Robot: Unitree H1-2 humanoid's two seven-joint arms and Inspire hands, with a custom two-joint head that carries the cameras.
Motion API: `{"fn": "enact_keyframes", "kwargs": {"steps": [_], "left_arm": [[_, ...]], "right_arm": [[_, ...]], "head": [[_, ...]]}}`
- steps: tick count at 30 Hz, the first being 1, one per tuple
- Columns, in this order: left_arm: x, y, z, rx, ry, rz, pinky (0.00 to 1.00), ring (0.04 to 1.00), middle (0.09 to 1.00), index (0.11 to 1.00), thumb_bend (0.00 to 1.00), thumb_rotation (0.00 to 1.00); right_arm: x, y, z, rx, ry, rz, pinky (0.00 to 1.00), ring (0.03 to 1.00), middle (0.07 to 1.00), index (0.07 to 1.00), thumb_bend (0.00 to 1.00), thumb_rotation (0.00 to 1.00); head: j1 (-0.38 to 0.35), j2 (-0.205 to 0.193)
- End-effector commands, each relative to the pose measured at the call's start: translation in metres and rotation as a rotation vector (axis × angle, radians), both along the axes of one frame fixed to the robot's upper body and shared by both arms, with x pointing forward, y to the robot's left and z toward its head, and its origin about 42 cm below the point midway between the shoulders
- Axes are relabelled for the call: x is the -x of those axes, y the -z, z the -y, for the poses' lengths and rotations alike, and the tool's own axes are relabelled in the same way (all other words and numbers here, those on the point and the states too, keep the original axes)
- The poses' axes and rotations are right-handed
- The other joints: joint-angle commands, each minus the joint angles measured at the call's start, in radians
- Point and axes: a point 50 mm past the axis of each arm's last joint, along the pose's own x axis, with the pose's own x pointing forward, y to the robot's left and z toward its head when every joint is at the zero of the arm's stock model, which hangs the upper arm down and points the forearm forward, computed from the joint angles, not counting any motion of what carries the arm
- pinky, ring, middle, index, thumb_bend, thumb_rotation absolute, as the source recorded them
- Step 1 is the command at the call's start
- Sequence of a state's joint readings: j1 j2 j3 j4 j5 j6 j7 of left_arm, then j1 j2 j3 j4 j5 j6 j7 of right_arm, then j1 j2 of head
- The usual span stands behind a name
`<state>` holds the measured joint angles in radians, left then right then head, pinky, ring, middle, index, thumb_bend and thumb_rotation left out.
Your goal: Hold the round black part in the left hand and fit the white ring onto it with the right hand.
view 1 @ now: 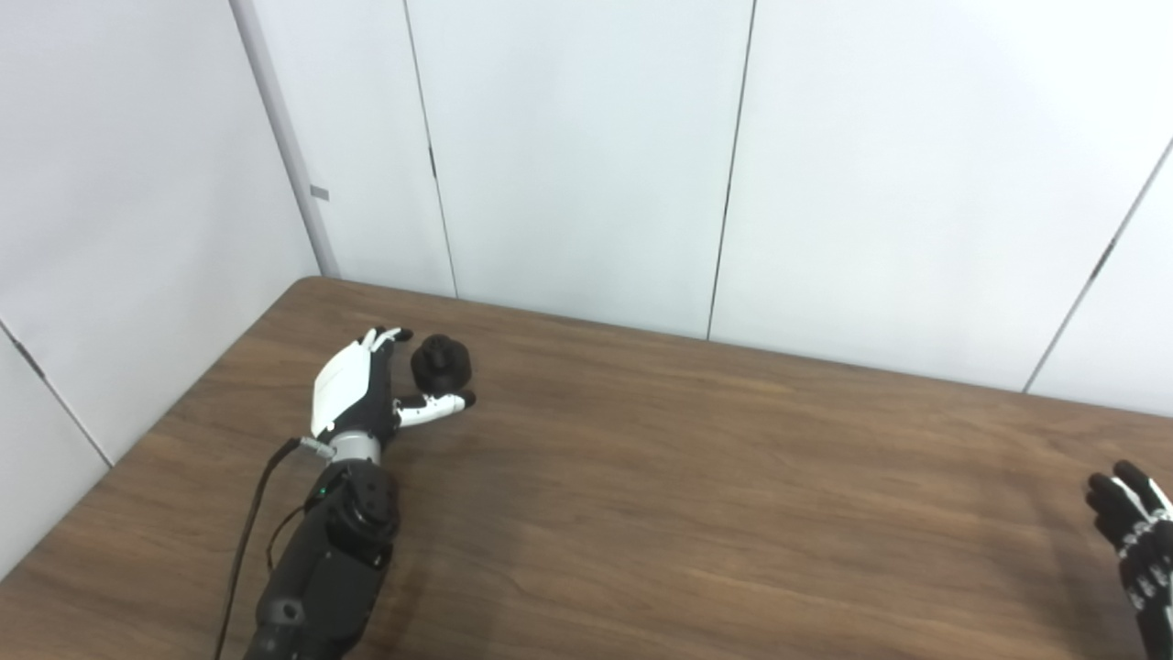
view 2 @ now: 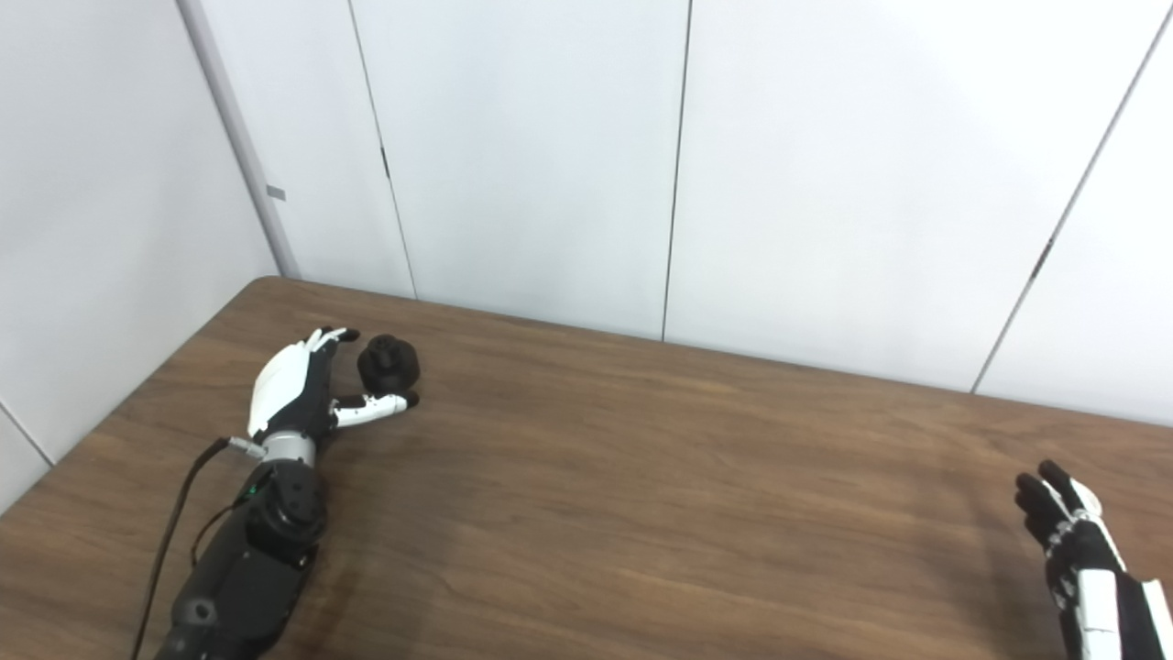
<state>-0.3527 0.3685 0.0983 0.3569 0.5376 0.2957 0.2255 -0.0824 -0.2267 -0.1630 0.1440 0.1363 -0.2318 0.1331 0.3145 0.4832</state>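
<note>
The round black part (view 1: 441, 361) rests on the wooden table (view 1: 696, 477) near the far left corner. My left hand (view 1: 367, 390) lies open just left of it, fingers stretched past its far side and the thumb (view 1: 436, 406) reaching along its near side, not closed on it. My right hand (view 2: 1068, 532) hovers open at the table's right edge, fingers spread, holding nothing. No white ring shows in either view.
White wall panels (view 1: 586, 156) stand behind the table's far edge and along its left side. A black cable (view 1: 247, 522) runs along my left forearm.
</note>
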Motion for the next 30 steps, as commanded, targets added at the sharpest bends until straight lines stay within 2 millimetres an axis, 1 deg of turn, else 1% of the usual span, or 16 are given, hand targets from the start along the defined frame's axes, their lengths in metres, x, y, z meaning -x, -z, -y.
{"fn": "enact_keyframes", "kwargs": {"steps": [1, 4, 10, 13, 20, 27, 30], "left_arm": [[-0.019, -0.034, -0.008, -0.062, 0.004, 0.1, 1.0, 1.0, 0.965, 0.862, 0.95, 0.32], [-0.023, -0.031, -0.01, -0.081, 0.005, 0.077, 1.0, 1.0, 0.964, 0.859, 0.94, 0.32], [-0.031, -0.029, -0.013, -0.12, 0.011, 0.039, 1.0, 1.0, 0.965, 0.861, 0.94, 0.32], [-0.035, -0.03, -0.013, -0.11, 0.013, 0.029, 1.0, 1.0, 0.967, 0.863, 0.94, 0.32], [-0.043, -0.03, -0.009, -0.064, 0.027, 0.027, 1.0, 1.0, 0.955, 0.855, 0.94, 0.33], [-0.05, -0.03, -0.006, 0.003, 0.014, 0.037, 1.0, 1.0, 0.943, 0.841, 0.93, 0.32], [-0.051, -0.031, -0.006, 0.011, 0.01, 0.035, 1.0, 1.0, 0.944, 0.83, 0.93, 0.34]], "right_arm": [[0.031, 0.047, -0.007, -0.051, 0.031, -0.141, 0.95, 0.919, 0.896, 0.912, 0.62, 1.0], [0.031, 0.047, -0.007, -0.048, 0.029, -0.139, 0.97, 0.913, 0.893, 0.91, 0.61, 1.0], [0.032, 0.046, -0.008, -0.047, 0.035, -0.142, 0.97, 0.92, 0.89, 0.906, 0.63, 1.0], [0.032, 0.046, -0.009, -0.045, 0.038, -0.142, 0.96, 0.904, 0.882, 0.903, 0.64, 1.0], [0.032, 0.047, -0.01, -0.047, 0.04, -0.14, 0.95, 0.905, 0.881, 0.902, 0.63, 1.0], [0.032, 0.046, -0.011, -0.046, 0.04, -0.137, 0.94, 0.89, 0.877, 0.899, 0.62, 1.0], [0.033, 0.046, -0.011, -0.043, 0.038, -0.137, 0.93, 0.883, 0.876, 0.899, 0.62, 1.0]], "head": [[0.001, 0.0], [0.0, 0.001], [-0.004, 0.002], [-0.006, 0.002], [-0.014, -0.001], [-0.016, 0.001], [-0.015, 0.001]]}}
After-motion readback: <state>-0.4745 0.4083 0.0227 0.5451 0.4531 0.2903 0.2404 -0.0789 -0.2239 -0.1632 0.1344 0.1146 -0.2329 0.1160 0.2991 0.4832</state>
